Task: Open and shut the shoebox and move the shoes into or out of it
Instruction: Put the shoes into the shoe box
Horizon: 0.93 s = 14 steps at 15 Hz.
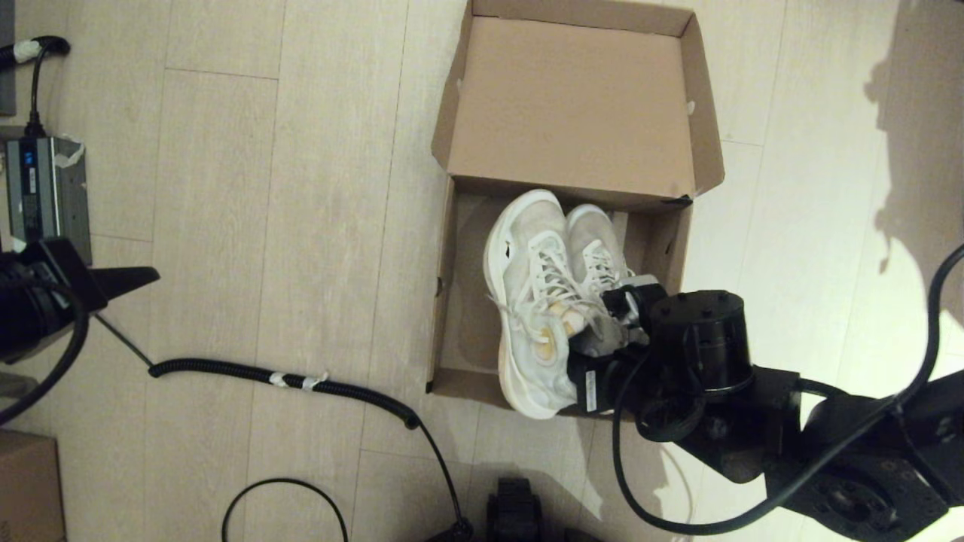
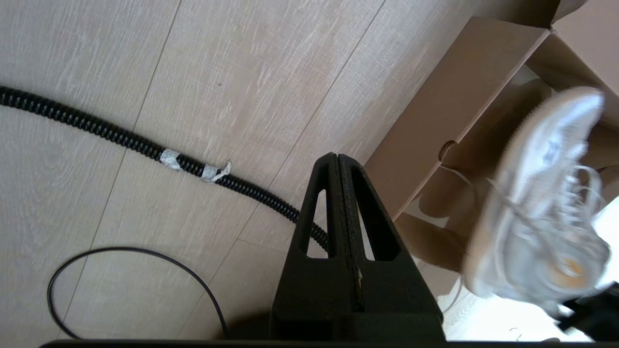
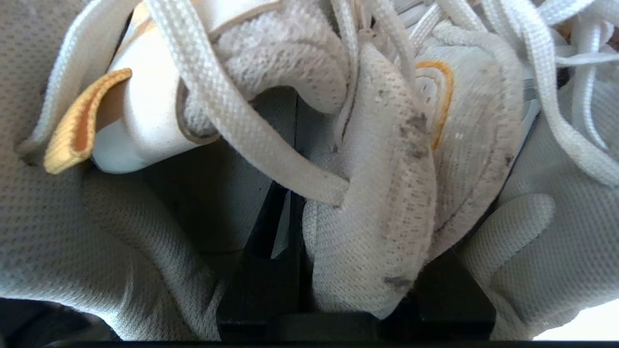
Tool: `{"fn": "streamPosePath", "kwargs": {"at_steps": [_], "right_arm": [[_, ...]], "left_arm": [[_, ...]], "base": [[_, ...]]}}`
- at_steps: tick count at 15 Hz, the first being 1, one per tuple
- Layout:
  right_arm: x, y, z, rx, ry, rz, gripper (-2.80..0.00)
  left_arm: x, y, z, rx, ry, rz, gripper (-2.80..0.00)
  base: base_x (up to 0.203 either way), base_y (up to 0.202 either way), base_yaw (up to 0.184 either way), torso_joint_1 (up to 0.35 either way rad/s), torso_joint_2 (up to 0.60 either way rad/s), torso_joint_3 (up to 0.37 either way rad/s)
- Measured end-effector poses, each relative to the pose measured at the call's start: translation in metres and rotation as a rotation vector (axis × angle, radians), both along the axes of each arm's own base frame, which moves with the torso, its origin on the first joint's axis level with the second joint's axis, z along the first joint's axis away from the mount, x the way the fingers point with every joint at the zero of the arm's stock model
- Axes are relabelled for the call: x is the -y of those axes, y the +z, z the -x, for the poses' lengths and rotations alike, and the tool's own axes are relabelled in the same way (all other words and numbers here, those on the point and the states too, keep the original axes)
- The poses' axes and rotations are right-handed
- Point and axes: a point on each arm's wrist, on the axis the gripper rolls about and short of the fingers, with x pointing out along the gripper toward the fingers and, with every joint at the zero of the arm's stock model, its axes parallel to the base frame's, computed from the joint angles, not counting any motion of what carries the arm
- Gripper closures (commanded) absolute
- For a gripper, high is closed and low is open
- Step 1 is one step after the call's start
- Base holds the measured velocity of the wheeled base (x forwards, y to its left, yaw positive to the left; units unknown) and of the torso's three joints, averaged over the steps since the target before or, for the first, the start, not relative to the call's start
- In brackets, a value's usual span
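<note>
A: Where's the shoebox (image 1: 459,248) rn?
B: On the wood floor (image 1: 226,188), far half of it, a bit right of centre. Lid (image 1: 576,105) is flipped fully back, lying open on the far side.
A: And the shoes (image 1: 538,301)?
B: Both at the box, side by side, toes toward the lid hinge, heels over the near wall. Left one's heel sticks out past the near edge.
A: R gripper (image 1: 602,331)?
B: At the heels/collars of the pair, near-right part of the box. Its wrist cam shows the fingers (image 3: 263,270) pinched onto collar fabric where the two shoes meet, laces draped over it.
A: Shoes lifted or resting?
B: Can't tell if they touch the box bottom.
A: L gripper (image 1: 124,280)?
B: Parked by the floor's left edge, well apart from the box. Fingers (image 2: 338,212) pressed flat together, nothing btwn them.
A: Anything else?
B: Coiled black cable (image 1: 286,380) w/ a tape wrap runs across the floor btwn L gripper and box. Thin black wire loop (image 1: 286,500) at the near edge.
</note>
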Motion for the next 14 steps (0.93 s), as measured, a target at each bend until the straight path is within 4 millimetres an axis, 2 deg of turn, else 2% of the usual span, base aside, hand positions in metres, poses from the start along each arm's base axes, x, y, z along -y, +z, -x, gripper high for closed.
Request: {"fn": "streamPosePath", "kwargs": {"at_steps": [7, 11, 14], "right_arm": [[-0.015, -0.044, -0.025, 0.051, -0.058, 0.026, 0.0], [-0.013, -0.058, -0.037, 0.037, -0.079, 0.05, 0.0], [-0.01, -0.058, -0.034, 0.028, -0.082, 0.061, 0.0]], "left_arm": [[0.001, 0.0, 0.008, 0.011, 0.001, -0.001, 0.0], [0.001, 0.001, 0.011, 0.02, 0.0, -0.002, 0.0], [0.002, 0.003, 0.015, 0.033, 0.001, -0.003, 0.0]], "base": [[0.0, 0.0, 0.0, 0.0, 0.0, 0.0], [0.0, 0.0, 0.0, 0.0, 0.0, 0.0], [0.0, 0.0, 0.0, 0.0, 0.0, 0.0]]}}
